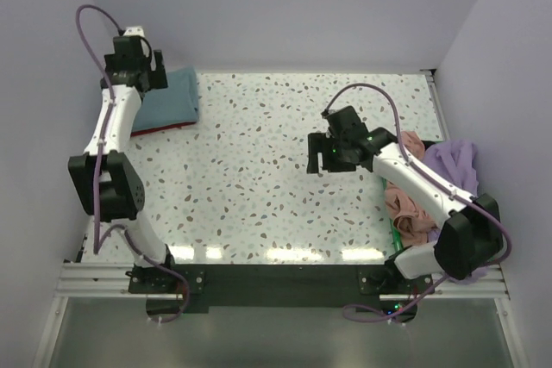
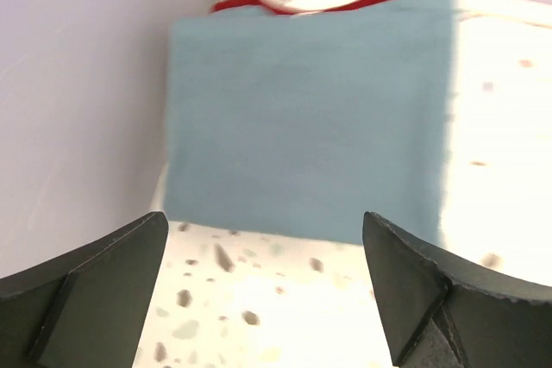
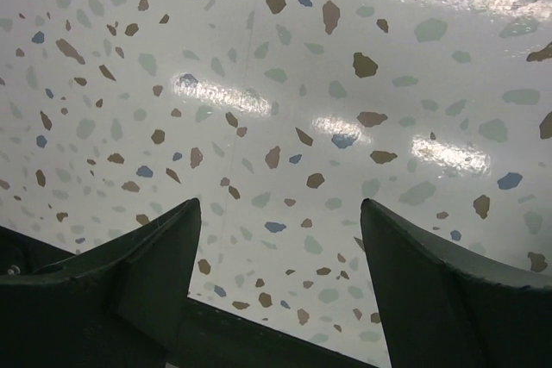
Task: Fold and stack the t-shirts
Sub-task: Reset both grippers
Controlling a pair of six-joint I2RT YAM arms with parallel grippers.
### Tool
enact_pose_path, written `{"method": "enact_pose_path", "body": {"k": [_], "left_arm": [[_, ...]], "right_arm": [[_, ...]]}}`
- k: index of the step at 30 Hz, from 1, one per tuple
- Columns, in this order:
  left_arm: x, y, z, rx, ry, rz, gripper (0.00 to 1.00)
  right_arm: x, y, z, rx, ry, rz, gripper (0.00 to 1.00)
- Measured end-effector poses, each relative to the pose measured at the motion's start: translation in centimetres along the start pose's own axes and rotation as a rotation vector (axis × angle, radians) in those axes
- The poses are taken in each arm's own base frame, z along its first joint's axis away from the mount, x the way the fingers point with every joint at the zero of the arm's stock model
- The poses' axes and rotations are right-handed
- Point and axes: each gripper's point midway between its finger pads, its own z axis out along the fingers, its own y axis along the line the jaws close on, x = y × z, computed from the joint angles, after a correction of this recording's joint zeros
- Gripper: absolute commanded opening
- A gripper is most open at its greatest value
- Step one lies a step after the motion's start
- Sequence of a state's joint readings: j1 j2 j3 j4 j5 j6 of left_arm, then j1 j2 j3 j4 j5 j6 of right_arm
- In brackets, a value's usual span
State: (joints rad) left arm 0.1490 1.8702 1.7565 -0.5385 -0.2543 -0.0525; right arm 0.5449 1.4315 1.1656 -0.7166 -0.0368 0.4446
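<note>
1. At the near edge, both arm bases sit on a metal rail (image 1: 285,275), and purple cables (image 1: 102,213) loop up along the arms.
2. Just beyond the right base, at the right edge of the table (image 1: 259,178), two unfolded shirts lie in a heap. The salmon-pink t-shirt (image 1: 412,206) is crumpled and partly hidden under the right arm. The lavender t-shirt (image 1: 455,165) is bunched against it on the outer side.
3. The right gripper (image 1: 321,154) (image 3: 276,204) hangs over bare speckled table (image 3: 259,84), left of that heap and apart from it. Its claw stands fairly wide and is empty: the wrist view shows only terrazzo flecks between the two dark fingers (image 3: 159,256).
4. The left gripper (image 1: 153,71) (image 2: 263,217) is in the far-left corner, above the stack there. Its claw is spread wide and holds nothing; through the gap the wrist view shows bare table (image 2: 259,299) and the cloth's edge beyond the fingertips.
5. The slate-blue t-shirt (image 1: 172,101) (image 2: 310,118) is folded into a flat rectangle and lies close to the left wall (image 2: 78,84).
6. It lies on top of the red t-shirt (image 1: 151,131) (image 2: 250,2), of which only a thin strip shows past one edge of the blue.
</note>
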Motion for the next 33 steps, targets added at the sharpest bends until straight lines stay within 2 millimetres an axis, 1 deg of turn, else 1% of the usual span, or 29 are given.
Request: {"method": "enact_pose_path", "body": {"k": [3,4,6,7,9,11,14,17,19,21,24,29,31,33], "left_arm": [[-1.1,-4.2,-5.4,0.095,-0.104,0.017,1.00],[-1.1,-5.4,-6.8,0.125,-0.126,0.020,1.00],[-0.4,-7.8,-9.7,0.191,-0.160,0.029,1.00],[0.2,-8.8,-10.8,0.217,-0.167,0.030,1.00],[1.9,-10.4,-12.6,0.262,-0.164,0.031,1.00],[4.1,-11.5,-13.8,0.296,-0.140,0.031,1.00],[8.2,-14.2,-16.5,0.381,-0.108,0.031,1.00],[12.1,-16.4,-19.9,0.481,-0.089,0.034,1.00],[13.9,-17.4,-22.1,0.543,-0.091,0.015,1.00],[15.1,-17.9,-23.7,0.587,-0.095,-0.008,1.00],[17.1,-18.5,-25.2,0.636,-0.081,-0.044,1.00],[20.3,-19.2,-25.6,0.660,-0.019,-0.059,1.00],[20.9,-19.2,-25.7,0.659,-0.007,-0.066,1.00],[20.8,-19.0,-25.8,0.657,-0.015,-0.082,1.00]], "right_arm": [[-0.1,-0.4,-0.7,0.014,-0.028,0.000,0.79],[0.0,-0.6,-0.9,0.018,-0.037,0.000,0.79],[-0.1,-0.8,-1.3,0.028,-0.057,0.000,0.79],[-0.2,-0.9,-1.6,0.031,-0.068,0.000,0.79],[-0.4,-1.2,-2.2,0.041,-0.095,0.001,0.79],[-0.6,-1.5,-2.7,0.050,-0.121,0.002,0.79],[-0.5,-1.9,-3.4,0.059,-0.150,0.003,0.79],[-0.2,-2.3,-3.6,0.067,-0.161,0.004,0.79],[0.0,-2.5,-3.6,0.069,-0.167,0.005,0.79],[0.2,-2.7,-3.6,0.073,-0.175,0.008,0.79],[0.4,-3.0,-3.6,0.078,-0.184,0.013,0.79],[0.6,-3.1,-3.9,0.075,-0.203,0.018,0.79],[0.7,-3.2,-4.1,0.075,-0.210,0.022,0.79],[0.9,-3.4,-4.1,0.080,-0.214,0.024,0.79]]}}
